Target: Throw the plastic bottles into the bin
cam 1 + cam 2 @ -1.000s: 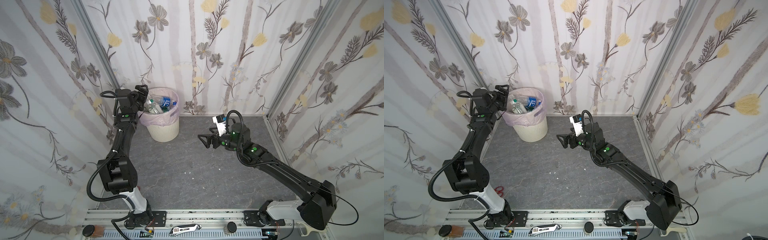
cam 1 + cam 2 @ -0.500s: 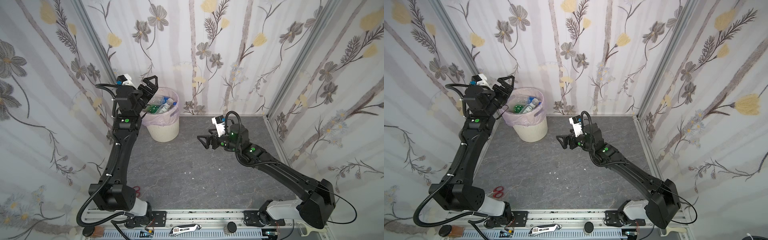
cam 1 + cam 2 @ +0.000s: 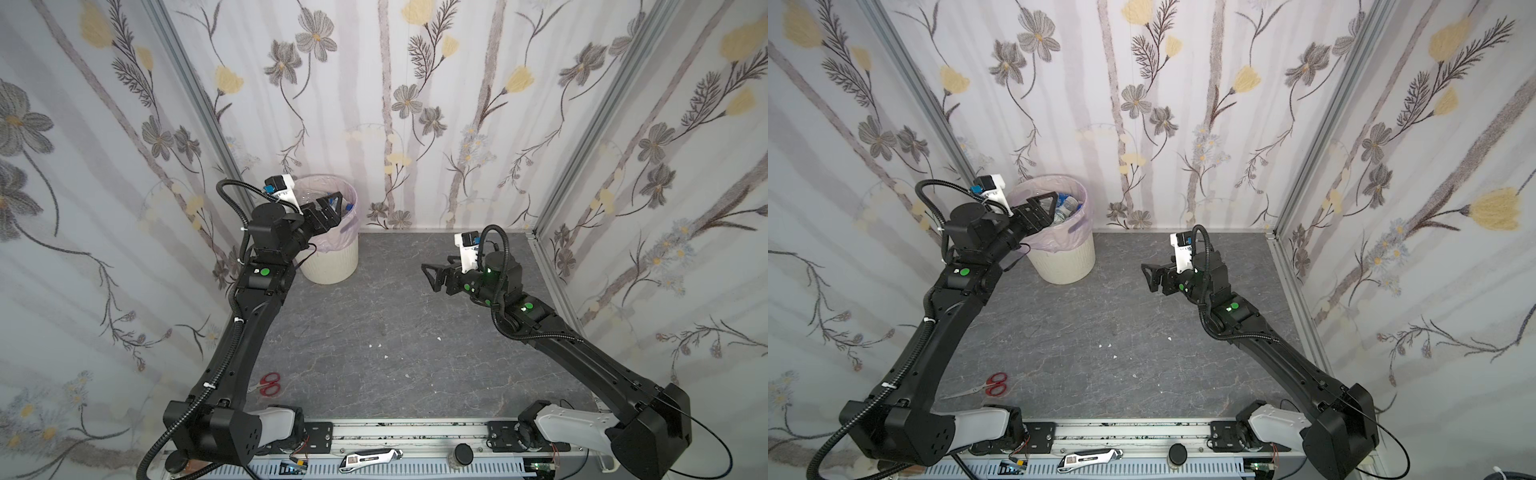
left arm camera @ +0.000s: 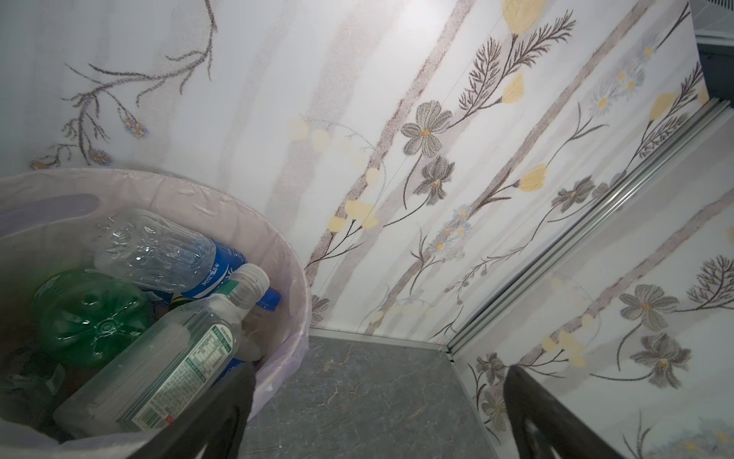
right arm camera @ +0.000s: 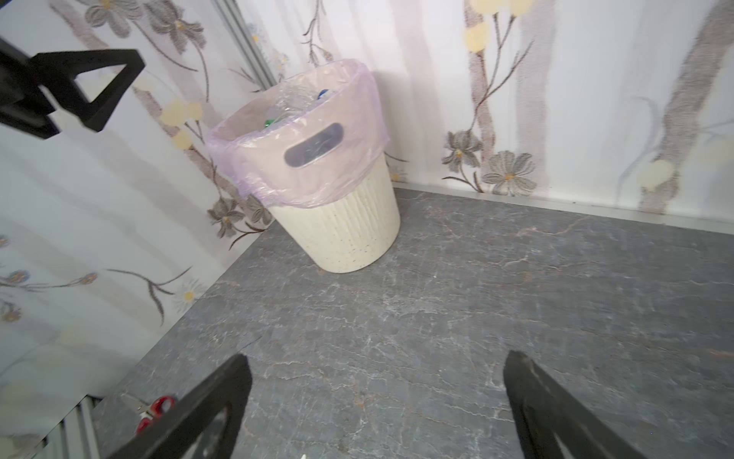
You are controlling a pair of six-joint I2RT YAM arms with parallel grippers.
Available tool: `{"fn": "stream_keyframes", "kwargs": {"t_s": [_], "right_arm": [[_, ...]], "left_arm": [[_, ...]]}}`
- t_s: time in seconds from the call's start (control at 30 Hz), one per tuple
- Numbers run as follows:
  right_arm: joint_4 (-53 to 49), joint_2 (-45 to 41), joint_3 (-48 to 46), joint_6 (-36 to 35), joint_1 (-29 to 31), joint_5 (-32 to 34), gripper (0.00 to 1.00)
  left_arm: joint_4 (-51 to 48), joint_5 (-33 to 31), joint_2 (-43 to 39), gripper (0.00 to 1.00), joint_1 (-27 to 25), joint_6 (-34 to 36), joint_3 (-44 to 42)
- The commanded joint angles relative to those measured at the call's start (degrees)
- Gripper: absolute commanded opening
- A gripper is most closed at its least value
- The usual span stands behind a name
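My left gripper (image 3: 332, 208) (image 3: 1042, 212) stands wide open and empty. In the left wrist view, nothing shows between its dark fingers (image 4: 222, 417). It hangs above the mouth of the bin (image 3: 332, 262) (image 3: 1067, 262), close to the rim on my side, with its jaws pointing across the opening.

Just below it the plastic bottles (image 4: 159, 302) lie heaped inside the pink bag (image 4: 296, 318), piled nearly up to the rim. Uppermost is a clear bottle with a white cap (image 4: 170, 357). It leans on the heap with its long axis slanted, cap end raised toward the rim and base sunk lower. A green bottle (image 4: 91, 318) shows its base beside it, and a blue-labelled clear bottle (image 4: 159, 250) lies across behind them.

My right gripper (image 3: 432, 276) (image 3: 1152, 278) is also spread wide and carries nothing. It hovers low over the grey table (image 3: 395, 332), well apart from the bin, and faces it across the bare middle. Its wrist view shows the bin (image 5: 345, 222) upright in the far corner against the wall.

I see no bottle on the table in either top view. There are only red-handled scissors (image 3: 268, 384) (image 3: 992, 384) near my left arm's base and a few pale specks.

Every bottle I can find lies down and inward from my left gripper, already in the bin. I judge the throwing done, or very nearly. My left arm is the nearer one, and its next move would be to rise clear of the rim without snagging the bag.
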Motion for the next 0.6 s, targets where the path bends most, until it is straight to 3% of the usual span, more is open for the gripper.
{"fn": "stream_keyframes", "kwargs": {"t_s": [0.0,0.2,0.43,0.5,0.57], "right_arm": [[-0.2,-1.7,-2.3,-0.4,-2.3,6.1,1.0],[1.3,-4.5,-7.6,-2.6,-5.9,18.4,1.0],[9.7,-5.3,-17.7,-9.6,-12.0,30.8,1.0],[13.5,-6.8,-21.7,-10.4,-14.0,32.5,1.0],[20.6,-9.6,-28.1,-12.2,-15.6,32.8,1.0]], "left_arm": [[1.2,-4.3,-3.5,1.0,-2.4,11.5,-5.2],[5.5,-10.2,-9.4,1.0,-3.5,17.9,-19.1],[20.5,-33.4,-13.0,1.0,-2.9,20.4,-39.2],[26.1,-37.0,-13.0,1.0,-2.2,20.4,-44.7],[29.5,-36.3,-11.8,1.0,-0.7,19.0,-48.7]]}}
